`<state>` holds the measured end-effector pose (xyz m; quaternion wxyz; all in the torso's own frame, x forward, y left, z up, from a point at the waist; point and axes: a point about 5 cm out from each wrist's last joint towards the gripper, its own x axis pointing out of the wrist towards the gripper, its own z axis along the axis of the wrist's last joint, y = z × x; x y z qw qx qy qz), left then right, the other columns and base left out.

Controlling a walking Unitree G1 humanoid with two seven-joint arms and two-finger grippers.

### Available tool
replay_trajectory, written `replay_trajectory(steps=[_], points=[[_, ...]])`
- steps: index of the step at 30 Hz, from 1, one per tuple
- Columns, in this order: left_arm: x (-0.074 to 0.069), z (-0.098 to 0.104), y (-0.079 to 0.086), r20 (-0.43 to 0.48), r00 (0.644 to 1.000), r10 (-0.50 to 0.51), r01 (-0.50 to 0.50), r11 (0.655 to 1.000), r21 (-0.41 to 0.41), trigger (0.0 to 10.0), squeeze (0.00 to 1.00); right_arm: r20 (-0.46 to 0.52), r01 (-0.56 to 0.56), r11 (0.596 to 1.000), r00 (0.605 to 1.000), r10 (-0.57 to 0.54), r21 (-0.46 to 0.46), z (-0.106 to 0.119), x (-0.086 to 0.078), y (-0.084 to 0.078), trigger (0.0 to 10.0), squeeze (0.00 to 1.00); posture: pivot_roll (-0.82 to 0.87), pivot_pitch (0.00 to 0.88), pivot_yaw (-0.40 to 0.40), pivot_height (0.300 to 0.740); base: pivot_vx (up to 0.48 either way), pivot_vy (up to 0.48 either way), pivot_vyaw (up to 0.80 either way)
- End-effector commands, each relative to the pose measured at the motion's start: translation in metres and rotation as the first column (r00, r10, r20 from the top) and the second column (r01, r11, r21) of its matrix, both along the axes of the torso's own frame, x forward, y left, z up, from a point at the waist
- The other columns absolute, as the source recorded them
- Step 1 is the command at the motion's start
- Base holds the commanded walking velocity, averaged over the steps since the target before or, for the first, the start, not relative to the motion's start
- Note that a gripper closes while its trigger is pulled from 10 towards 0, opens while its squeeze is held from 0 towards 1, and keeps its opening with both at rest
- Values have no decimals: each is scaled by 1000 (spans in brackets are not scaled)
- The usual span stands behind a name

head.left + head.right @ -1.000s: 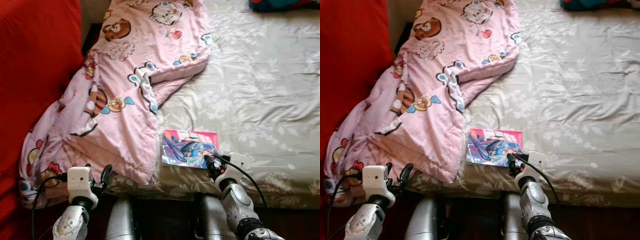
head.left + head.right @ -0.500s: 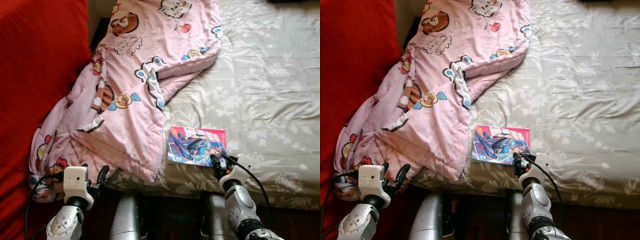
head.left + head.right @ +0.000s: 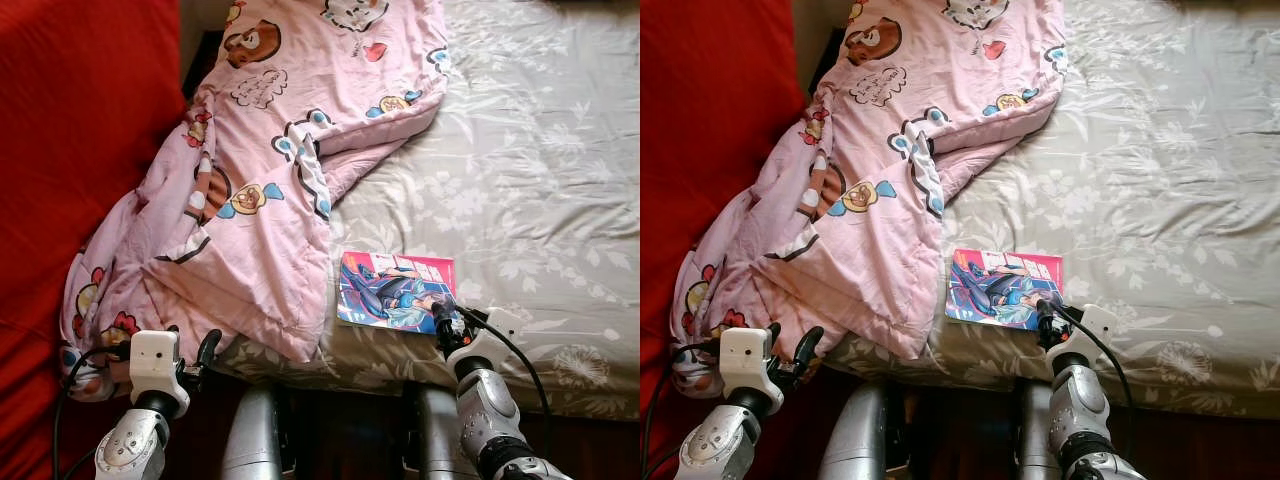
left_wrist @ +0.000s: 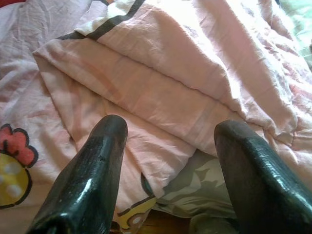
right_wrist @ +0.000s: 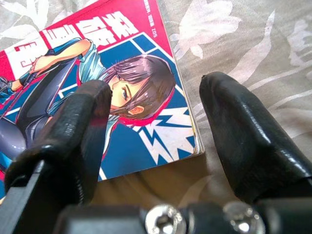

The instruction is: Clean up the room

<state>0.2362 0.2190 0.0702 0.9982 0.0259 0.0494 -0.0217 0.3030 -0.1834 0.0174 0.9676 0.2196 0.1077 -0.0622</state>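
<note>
Pink cartoon-print quilt (image 3: 270, 190) drapes over the bed (image 3: 540, 180) edge ahead of our left pincer (image 4: 168, 146), whose fingers gape wide without touching it. Our right pincer (image 5: 153, 117) is spread around the near corner of one comic book (image 3: 394, 292), lying flat near the bed's front edge.

Both arms low and forward (left hand (image 3: 205, 352) and right hand (image 5: 153, 122) spread)
</note>
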Motion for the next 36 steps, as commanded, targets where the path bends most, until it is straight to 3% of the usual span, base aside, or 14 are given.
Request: replay_trajectory(steps=[1, 14, 18, 23, 32, 36], points=[[-6, -3, 8, -35, 999, 9, -7, 999, 44, 10000, 0, -48, 2, 999, 999, 0, 43, -12, -9, 3, 10000, 0, 80, 304, 128, 612, 0, 0, 0], [-7, 0, 9, -29, 1000, -10, 12, 996, 89, 10000, 0, -81, 60, 987, 996, -49, 147, -16, -13, -13, 10000, 0, 98, 302, 141, 612, 0, 0, 0], [-6, 4, 6, -20, 999, -33, 35, 993, 110, 10000, 0, -109, 138, 958, 987, -114, 250, -22, -18, -22, 10000, 0, 99, 303, 146, 612, 0, 0, 0], [-5, 7, 4, -10, 999, -53, 54, 991, 125, 10000, 0, -131, 107, 943, 989, -68, 316, -28, -23, -15, 10000, 0, 108, 303, 153, 612, 0, 0, 0], [-5, 11, 2, -4, 997, -75, 75, 984, 159, 10000, 0, -163, 102, 856, 986, -21, 507, -41, -34, -1, 10000, 0, 123, 307, 161, 612, 0, 0, 0], [-5, 13, 2, 0, 997, -78, 77, 984, 162, 10000, 0, -182, 103, 843, 983, -6, 528, -45, -38, 2, 10000, 0, 128, 307, 162, 612, 0, 0, 0]])
